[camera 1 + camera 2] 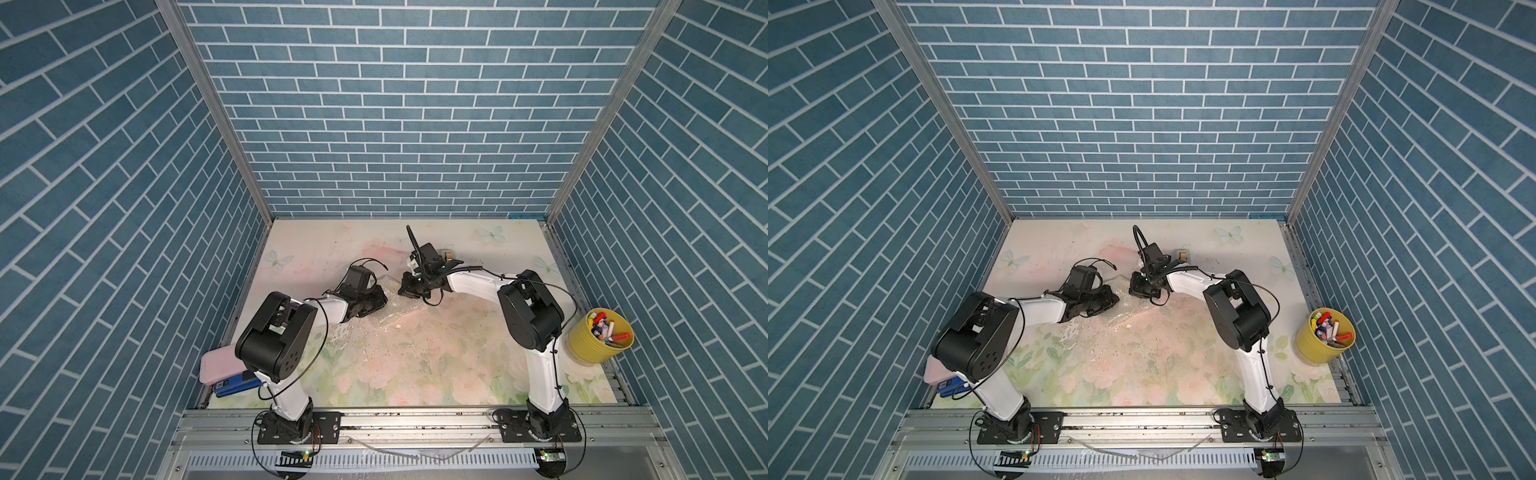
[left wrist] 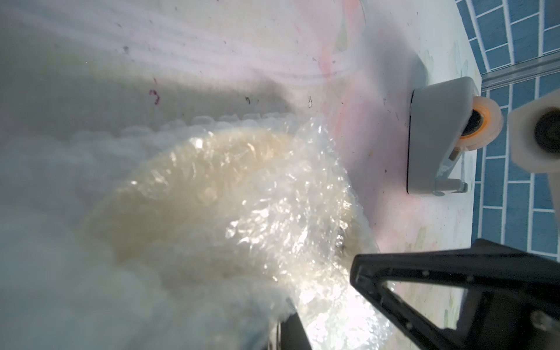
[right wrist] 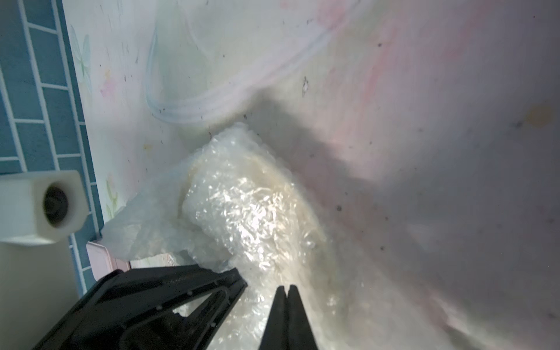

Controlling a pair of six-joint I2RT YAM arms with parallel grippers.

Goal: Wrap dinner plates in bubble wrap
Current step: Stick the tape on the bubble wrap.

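In a top view, the bubble wrap (image 1: 390, 313) lay mid-frame on the table (image 1: 457, 365), covering the plate (image 2: 181, 188). The left gripper (image 1: 381, 300) sat at its left, the right gripper (image 1: 406, 289) at its upper right, and a bucket (image 1: 590, 349) stood far right.

A robot lab test booth: blue brick-print panels (image 1: 374, 104) on aluminium posts (image 1: 212, 99), floral-print surface (image 1: 436, 374), arms (image 1: 291, 395) bolted to a near rail (image 1: 415, 419).

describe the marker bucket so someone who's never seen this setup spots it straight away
Find the floral tabletop boxed in by blue brick walls, then go to its edge on the robot's right. There stands a yellow bucket. It's the only bright yellow thing there, open-topped and crammed with coloured markers.
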